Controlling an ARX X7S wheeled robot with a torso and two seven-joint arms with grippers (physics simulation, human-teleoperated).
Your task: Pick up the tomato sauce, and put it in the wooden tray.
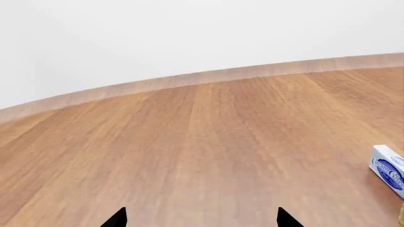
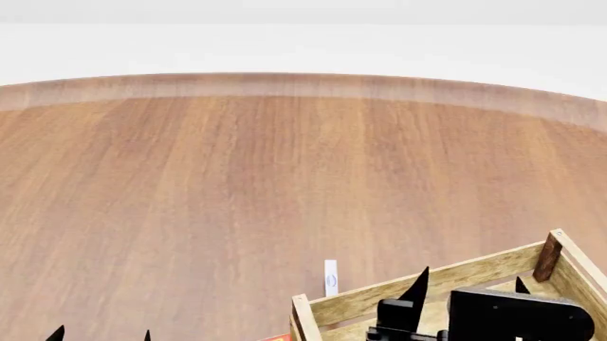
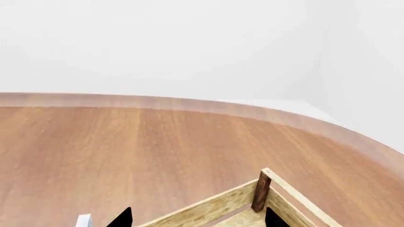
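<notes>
In the left wrist view we look across a wide wooden table (image 1: 208, 146) toward a pale wall. Our left gripper (image 1: 200, 218) shows only as two dark fingertips, spread well apart with bare tabletop between them. A white box with blue lettering (image 1: 388, 170) lies on the table at the picture's edge, well apart from the fingertips.

In the head view we see the table's curved far rim and, low in the picture, the wooden tray (image 2: 455, 278) with a darker corner post. Our right gripper (image 2: 470, 285) hangs over the tray, its black body hiding part of the inside; two dark tips rise apart from each other, with nothing visible between them. The white box stands just beyond the tray's far wall, seen edge-on. A sliver of something red-orange (image 2: 275, 337) peeks in beside the tray's near corner; we cannot tell what it is. The left gripper's tips show at the bottom edge.

In the right wrist view the tray's corner post and slatted wall lie between the right gripper's spread tips. We cannot find the tomato sauce in any view.
</notes>
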